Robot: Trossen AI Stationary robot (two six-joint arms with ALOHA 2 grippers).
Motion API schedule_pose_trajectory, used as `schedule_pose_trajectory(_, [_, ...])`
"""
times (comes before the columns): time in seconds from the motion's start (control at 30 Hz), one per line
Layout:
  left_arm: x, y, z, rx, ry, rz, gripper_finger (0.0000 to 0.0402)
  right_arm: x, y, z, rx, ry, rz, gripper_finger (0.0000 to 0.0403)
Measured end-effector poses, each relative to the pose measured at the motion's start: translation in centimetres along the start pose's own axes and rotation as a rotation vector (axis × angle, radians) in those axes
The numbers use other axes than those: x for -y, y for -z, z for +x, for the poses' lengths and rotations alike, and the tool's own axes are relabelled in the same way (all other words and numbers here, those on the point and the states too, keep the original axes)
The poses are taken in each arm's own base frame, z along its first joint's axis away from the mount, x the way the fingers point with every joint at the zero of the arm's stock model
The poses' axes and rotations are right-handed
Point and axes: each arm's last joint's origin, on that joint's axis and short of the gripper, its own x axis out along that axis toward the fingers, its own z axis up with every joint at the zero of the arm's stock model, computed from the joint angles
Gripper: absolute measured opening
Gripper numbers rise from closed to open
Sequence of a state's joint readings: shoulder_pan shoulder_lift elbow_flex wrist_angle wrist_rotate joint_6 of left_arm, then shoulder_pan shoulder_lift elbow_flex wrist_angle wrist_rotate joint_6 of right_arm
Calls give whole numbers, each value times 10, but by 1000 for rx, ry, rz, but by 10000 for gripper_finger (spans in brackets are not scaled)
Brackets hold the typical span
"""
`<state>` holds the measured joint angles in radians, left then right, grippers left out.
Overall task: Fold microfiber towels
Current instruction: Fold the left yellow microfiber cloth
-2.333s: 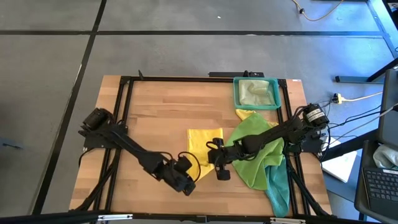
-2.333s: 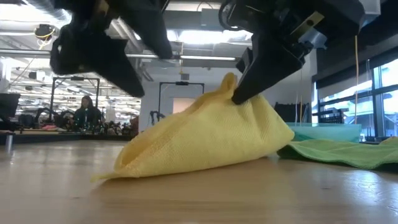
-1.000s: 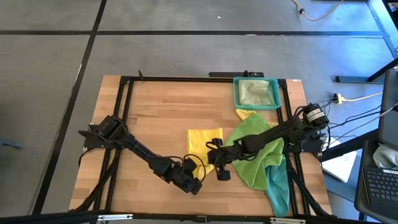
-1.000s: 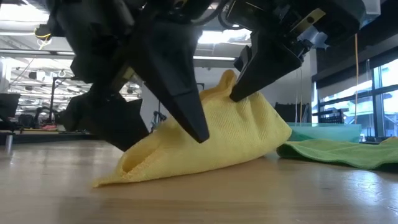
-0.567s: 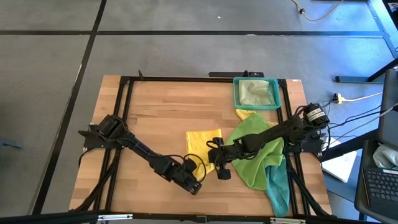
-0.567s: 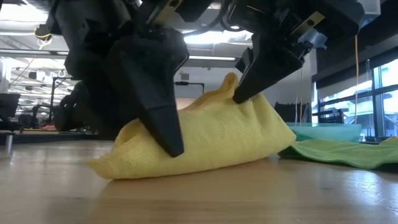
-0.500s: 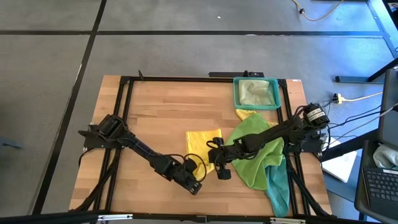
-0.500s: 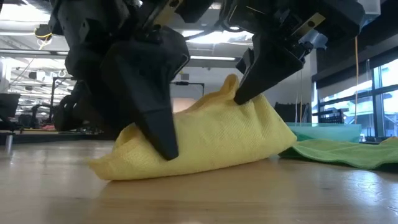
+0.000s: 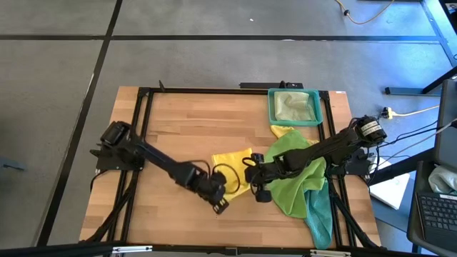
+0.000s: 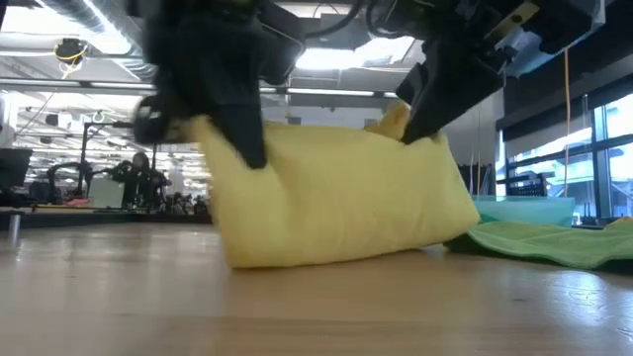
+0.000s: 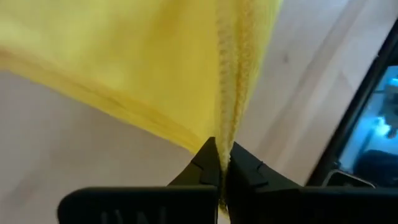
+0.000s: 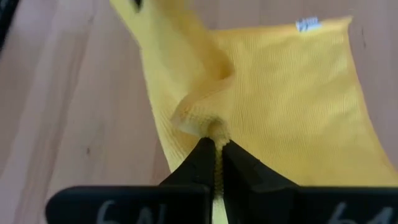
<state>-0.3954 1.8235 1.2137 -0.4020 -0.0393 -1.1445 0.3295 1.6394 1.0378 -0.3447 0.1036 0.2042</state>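
Observation:
A yellow microfiber towel point(image 10: 336, 198) hangs between my two grippers near the table's middle point(image 9: 232, 164), its lower fold point(image 10: 297, 255) resting on the wood. My left gripper point(image 10: 252, 156) is shut on the towel's near left corner. My right gripper point(image 10: 407, 133) is shut on its near right corner. A bright green towel point(image 9: 296, 171) lies spread to the right, lapping over a teal towel point(image 9: 319, 214) at the table's right edge. Another yellow towel point(image 9: 284, 131) peeks out behind the green one. My left gripper pinches the yellow towel's raised corner edge point(image 11: 225, 134) between its two fingers, slanting down from the near left. The cloth there is bunched into a narrow fold. That corner is lifted and the towel hangs below it. My right gripper pinches a puckered bit of the towel's near right corner point(image 12: 211, 127) between its two fingers, slanting down from the right. The corner is lifted clear. The cloth falls away slack toward the table.
A teal plastic tray point(image 9: 271, 107) with a pale olive-green towel point(image 9: 294, 107) in it stands at the far right. Black frame rails point(image 9: 139, 143) run along the table's sides. Bare wood point(image 9: 178, 128) lies to the left and far side of the yellow towel.
My left gripper has shut on the yellow towel's near left corner and risen with it, moving toward the far edge. My right gripper has risen slightly. The towel, which sloped down to the table on its left, now hangs between both grippers with only its lower fold down.

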Motion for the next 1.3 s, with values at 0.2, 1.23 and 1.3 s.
schedule_pose_trajectory(0.2, [-23, -36, -9, -31, -32, 89, 0, 6, 6, 0, -61, 60, 3, 17])
schedule_pose_trajectory(1.23, [-91, -110, -38, -7, -182, 241, 0, 120, 12, 4, -80, 263, 180, 17])
schedule_pose_trajectory(1.3, [-92, -110, -38, -12, -188, 237, 0, 124, 11, 4, -62, 243, 193, 17])
